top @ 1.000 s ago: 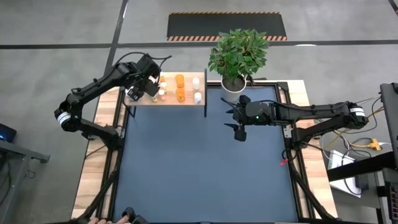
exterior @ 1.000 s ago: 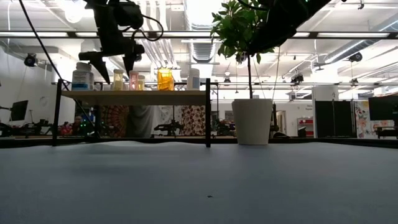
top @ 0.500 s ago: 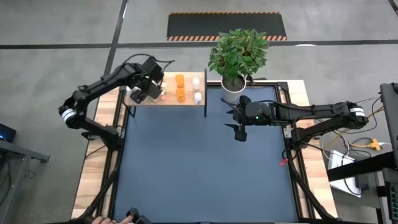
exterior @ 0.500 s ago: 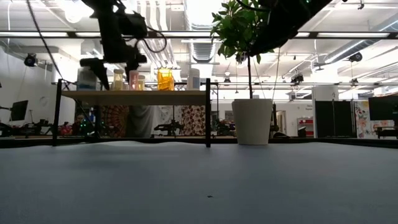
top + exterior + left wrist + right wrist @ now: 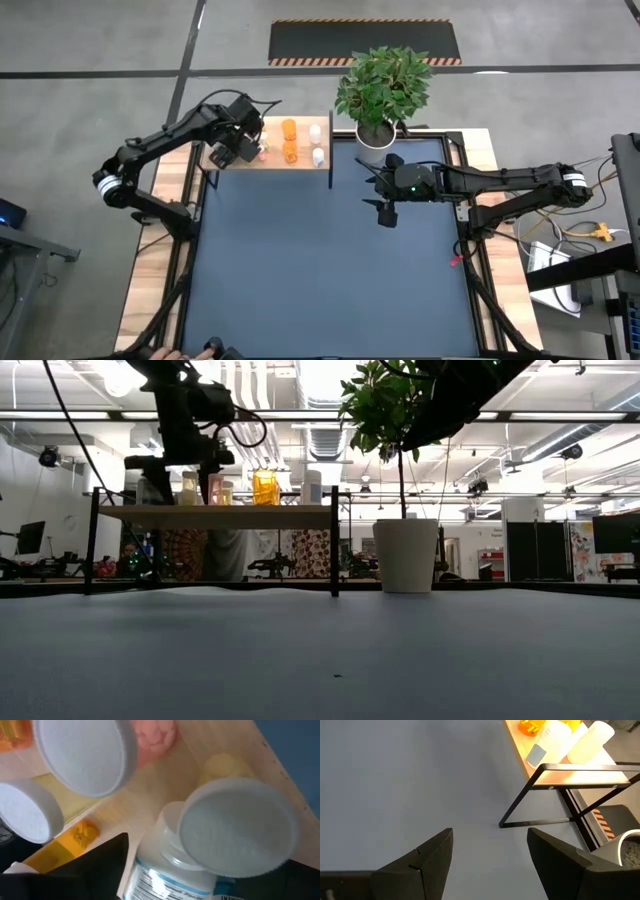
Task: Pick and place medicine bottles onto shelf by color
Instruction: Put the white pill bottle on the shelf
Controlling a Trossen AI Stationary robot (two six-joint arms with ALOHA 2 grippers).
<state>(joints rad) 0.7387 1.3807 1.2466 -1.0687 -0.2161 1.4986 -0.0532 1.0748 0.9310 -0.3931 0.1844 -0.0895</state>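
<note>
The left tool (image 5: 222,152) hangs spread around a white-capped bottle (image 5: 220,840) on the shelf (image 5: 300,164); contact is unclear. Just beyond stand amber bottles (image 5: 289,140) and white ones (image 5: 317,144). The right tool (image 5: 384,212) hovers spread over the counter (image 5: 330,270).

Light wood shelf with black metal legs (image 5: 300,165) stands at tabletop's far-left corner; tiny medicine bottles (image 5: 290,152) on it; left gripper (image 5: 228,150) over its left end. White plant pot (image 5: 376,137) right of shelf; right gripper (image 5: 383,204) before pot.
</note>
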